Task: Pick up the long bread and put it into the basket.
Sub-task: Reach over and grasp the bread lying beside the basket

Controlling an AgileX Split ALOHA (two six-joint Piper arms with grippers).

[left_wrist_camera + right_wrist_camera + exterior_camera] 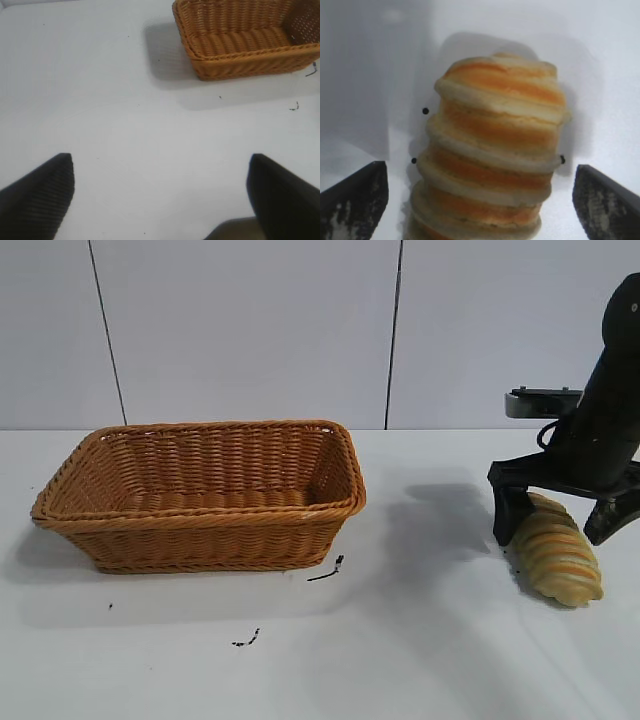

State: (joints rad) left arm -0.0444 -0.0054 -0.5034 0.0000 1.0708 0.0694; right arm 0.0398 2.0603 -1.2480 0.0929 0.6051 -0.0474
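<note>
The long bread, tan-yellow with orange-brown ridged stripes, lies on the white table at the right. My right gripper is open and straddles the loaf's far end, one finger on each side. In the right wrist view the bread sits between the two dark fingertips with a gap on each side. The wicker basket stands empty at the left of centre; it also shows in the left wrist view. My left gripper is open and empty over bare table, out of the exterior view.
Small black marks lie on the table in front of the basket's right corner, and another mark lies nearer the front. A white wall with dark vertical seams stands behind the table.
</note>
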